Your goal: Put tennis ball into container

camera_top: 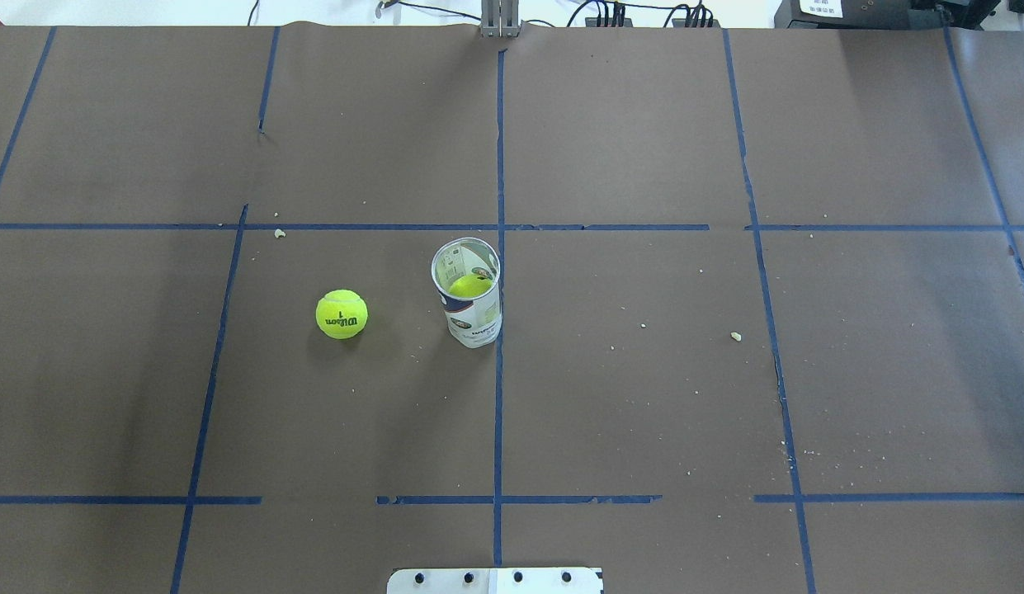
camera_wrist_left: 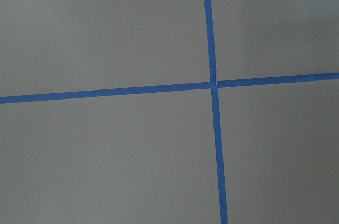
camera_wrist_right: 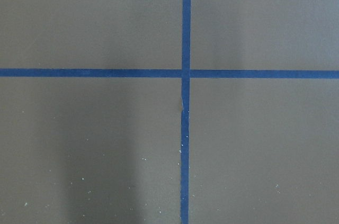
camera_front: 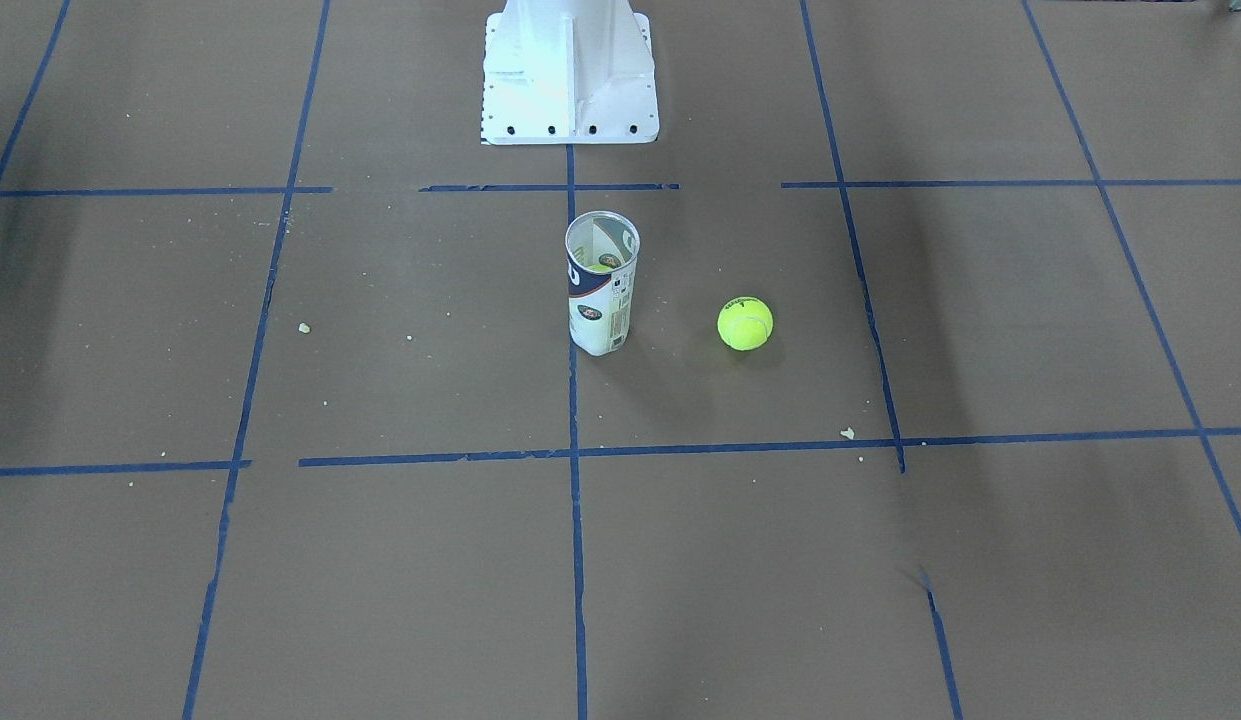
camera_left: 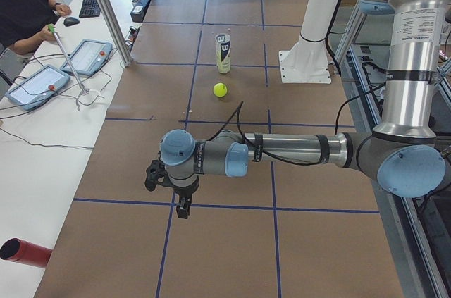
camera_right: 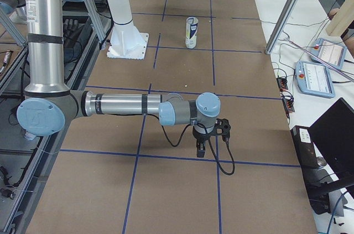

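Observation:
A yellow-green tennis ball (camera_front: 745, 323) (camera_top: 342, 313) (camera_left: 220, 89) lies on the brown table, a little toward my left of the container. The clear container (camera_front: 602, 283) (camera_top: 469, 304) (camera_right: 191, 32) stands upright and open-topped at the table's middle, with another yellow-green ball (camera_top: 470, 285) inside it. My left gripper (camera_left: 182, 206) hangs far off over my left end of the table. My right gripper (camera_right: 201, 150) hangs over the right end. Both show only in the side views, and both are open. The wrist views hold only brown paper and blue tape.
The white metal pedestal (camera_front: 568, 75) (camera_left: 305, 65) stands behind the container on the robot's side. Small crumbs (camera_front: 847, 433) dot the paper. An operator's desk with tablets (camera_left: 35, 85) runs along the far edge, and a red cylinder (camera_left: 25, 252) lies there.

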Action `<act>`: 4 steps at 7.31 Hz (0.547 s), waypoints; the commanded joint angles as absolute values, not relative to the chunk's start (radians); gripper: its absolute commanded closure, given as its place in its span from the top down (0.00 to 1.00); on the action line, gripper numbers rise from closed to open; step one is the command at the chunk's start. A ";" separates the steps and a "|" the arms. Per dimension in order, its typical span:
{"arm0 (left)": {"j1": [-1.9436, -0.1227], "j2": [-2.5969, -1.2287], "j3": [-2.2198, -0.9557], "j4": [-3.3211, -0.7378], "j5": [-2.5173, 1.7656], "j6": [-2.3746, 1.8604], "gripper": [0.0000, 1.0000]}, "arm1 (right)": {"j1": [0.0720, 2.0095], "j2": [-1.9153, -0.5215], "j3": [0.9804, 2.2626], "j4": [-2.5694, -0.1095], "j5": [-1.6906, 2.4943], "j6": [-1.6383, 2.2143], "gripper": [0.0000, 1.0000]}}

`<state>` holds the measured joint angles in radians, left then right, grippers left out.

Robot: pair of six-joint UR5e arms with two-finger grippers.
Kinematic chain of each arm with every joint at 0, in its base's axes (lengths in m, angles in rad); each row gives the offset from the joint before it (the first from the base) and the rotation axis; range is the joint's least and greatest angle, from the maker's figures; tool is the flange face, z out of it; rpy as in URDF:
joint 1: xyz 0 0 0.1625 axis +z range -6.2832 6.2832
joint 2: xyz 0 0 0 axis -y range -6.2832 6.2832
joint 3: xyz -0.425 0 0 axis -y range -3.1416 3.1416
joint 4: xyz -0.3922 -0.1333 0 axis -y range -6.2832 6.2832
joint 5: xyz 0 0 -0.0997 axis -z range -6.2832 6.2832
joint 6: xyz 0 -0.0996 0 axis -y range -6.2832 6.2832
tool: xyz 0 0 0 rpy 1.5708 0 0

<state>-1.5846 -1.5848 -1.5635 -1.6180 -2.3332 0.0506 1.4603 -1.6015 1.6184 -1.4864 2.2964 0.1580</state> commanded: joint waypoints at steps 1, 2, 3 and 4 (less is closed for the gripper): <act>-1.585 -1.583 -1.565 -1.617 -2.333 0.051 1.00 | 1.460 -1.601 1.618 -1.486 2.296 0.158 1.00; -1.585 -1.588 -1.562 -1.621 -2.332 0.051 1.00 | 1.460 -1.601 1.618 -1.486 2.296 0.158 1.00; -1.582 -1.621 -1.589 -1.615 -2.324 0.048 1.00 | 1.460 -1.601 1.618 -1.486 2.296 0.158 1.00; -1.577 -1.640 -1.655 -1.573 -2.326 0.023 1.00 | 1.460 -1.601 1.618 -1.486 2.296 0.158 1.00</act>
<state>-1.5816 -1.6133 -1.5953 -1.6068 -2.3272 0.0429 1.4603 -1.6015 1.6183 -1.4864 2.2964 0.1580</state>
